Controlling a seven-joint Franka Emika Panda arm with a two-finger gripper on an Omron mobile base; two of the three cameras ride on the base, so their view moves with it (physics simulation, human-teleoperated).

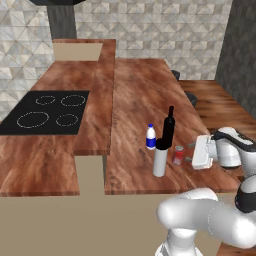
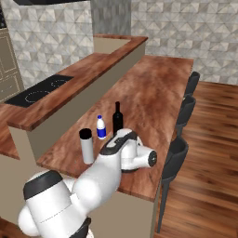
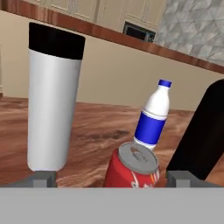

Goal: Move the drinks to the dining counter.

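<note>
Red can stands on the counter between your gripper's spread jaws; cylinder, black bottle and blue bottle stand beyond. Retreat carelessly and you may topple the close-packed drinks. Your right base view hides the can behind the arm.

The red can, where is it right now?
The red can stands on the dining counter near its front edge, right of the grey cylinder, beside the black bottle, between the open gripper's fingertips.
</note>
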